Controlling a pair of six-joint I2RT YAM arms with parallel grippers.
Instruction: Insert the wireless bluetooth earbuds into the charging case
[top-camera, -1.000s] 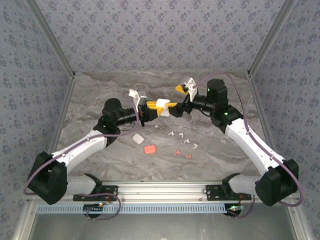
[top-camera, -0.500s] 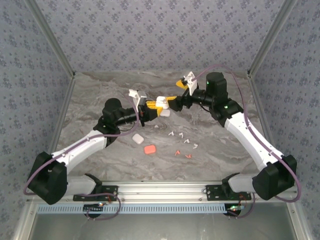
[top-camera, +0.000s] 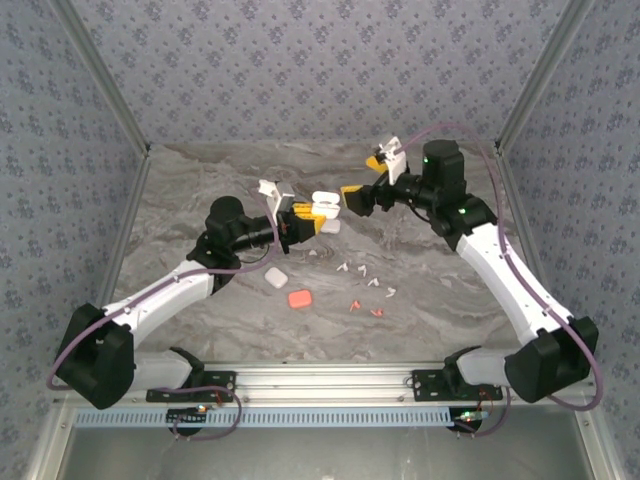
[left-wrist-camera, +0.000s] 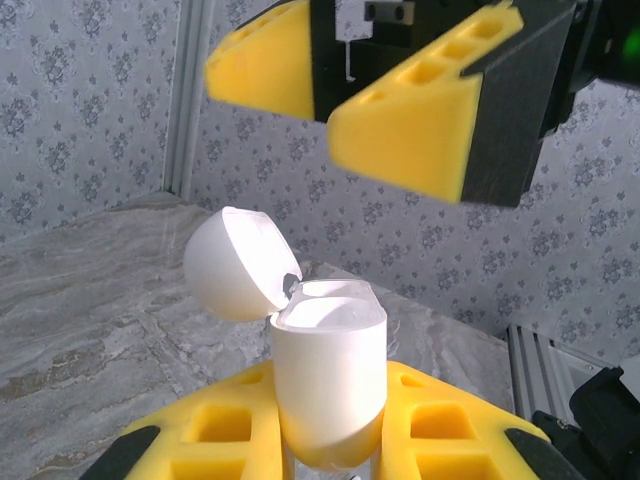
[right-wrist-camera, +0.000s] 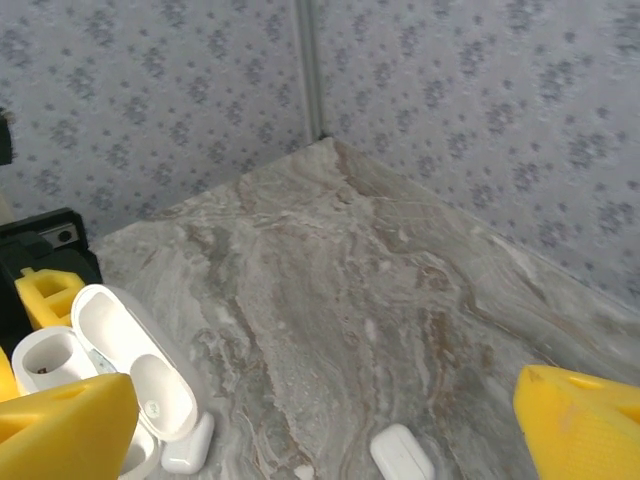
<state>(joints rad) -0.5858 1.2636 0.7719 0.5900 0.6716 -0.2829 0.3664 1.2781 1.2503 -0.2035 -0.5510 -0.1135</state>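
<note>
Left end effector is pinching the white charging case between its yellow fingers, gripping the lower body. The case stands upright above those fingers, and its rounded lid is flipped open, hanging off to one side on its hinge.

Right end effector faces it across a small gap with its yellow fingers spread wide and nothing between them. From the left wrist camera it hovers just above and beyond the open case, not touching it. From the right wrist, the open case sits low, close beside one of that end effector's fingers, with its hollow insides visible.

The white earbuds lie scattered on the marbled desk, below both end effectors and back toward the arm bases. The two red earbuds lie a little closer still to the bases. A spare white case and a red case rest on the desk below the left end effector, near its forearm.
</note>
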